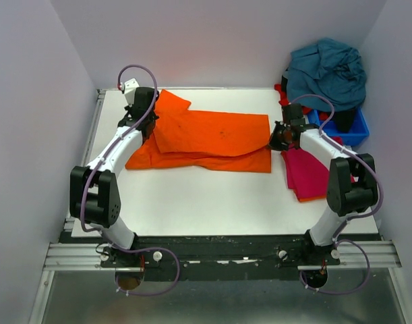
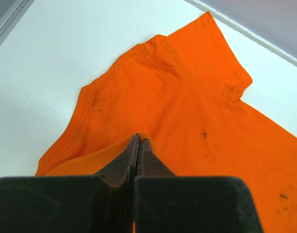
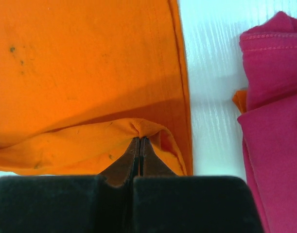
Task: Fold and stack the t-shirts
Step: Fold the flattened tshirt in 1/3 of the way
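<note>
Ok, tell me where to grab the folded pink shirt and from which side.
Take the pink shirt at its edge facing the middle of the table, coming in low from there. It lies flat and folded; that edge borders bare table, while the right arm covers its other side. The right gripper, shut on the orange shirt, must probably let go first.

Boxed in on three sides by plain, bare walls of a pale lilac-grey: back wall (image 1: 219, 40), left wall (image 1: 30, 121), right wall (image 1: 398, 74). Between them, a matte white desk (image 1: 212, 199), finely ribbed when seen close in the right wrist view. Edged on the near side by a black bar (image 1: 219, 244) and an aluminium rail (image 1: 71, 255). Below that, dull grey sheet metal (image 1: 226, 304). Lit softly and evenly, with a faint warm tint low on the back wall.
</note>
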